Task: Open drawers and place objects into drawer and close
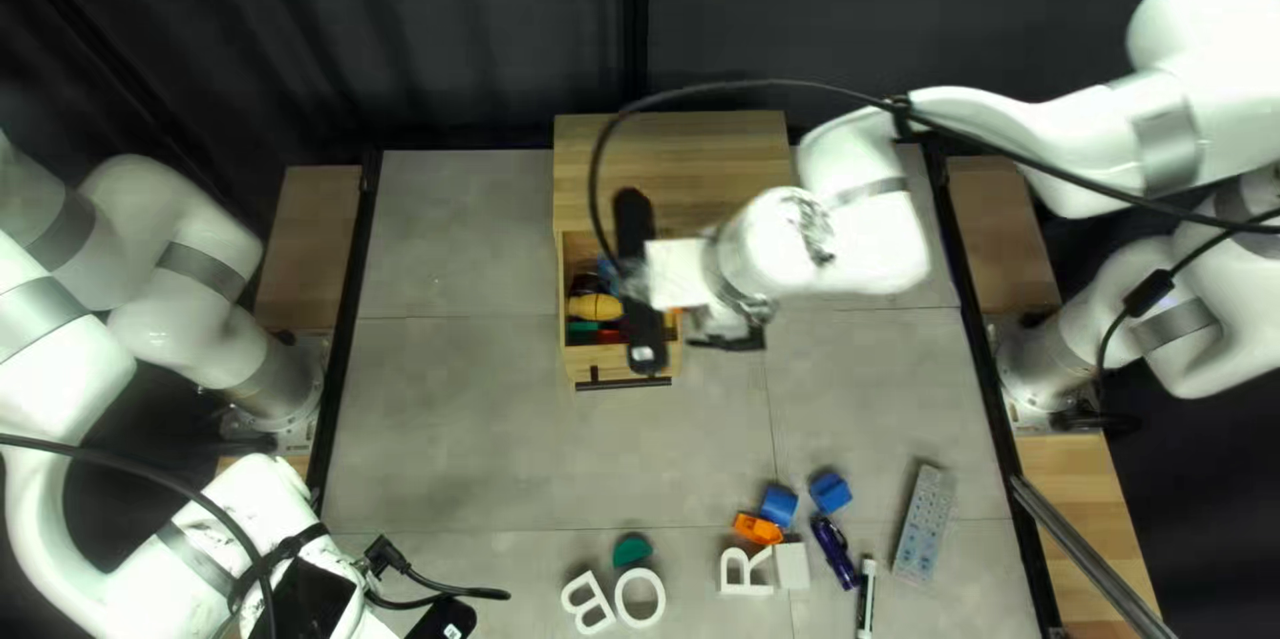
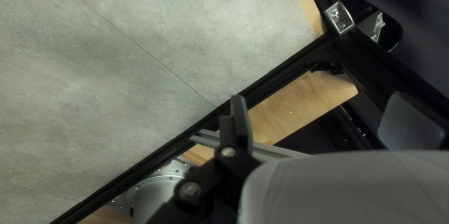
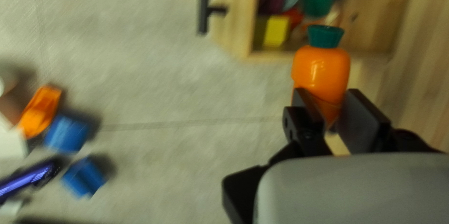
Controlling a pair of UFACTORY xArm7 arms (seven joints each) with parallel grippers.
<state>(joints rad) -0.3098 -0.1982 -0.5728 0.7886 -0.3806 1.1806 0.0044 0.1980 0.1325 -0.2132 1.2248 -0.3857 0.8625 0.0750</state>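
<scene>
In the top left view, the drawer point(image 1: 607, 356) of the wooden cabinet point(image 1: 680, 152) is open and has colourful things inside. The right hand point(image 1: 727, 338) is near the drawer; the left hand point(image 1: 307, 599) is at the near left corner. Blue blocks point(image 1: 779, 503), white letters point(image 1: 640, 598) and a remote point(image 1: 923, 524) lie on the counter point(image 1: 480, 439).

In the left wrist view, the left hand is open, with nothing between its fingers point(image 2: 241, 123).

In the right wrist view, the right hand grips a toy carrot point(image 3: 322, 70), close to the drawer's side.
</scene>
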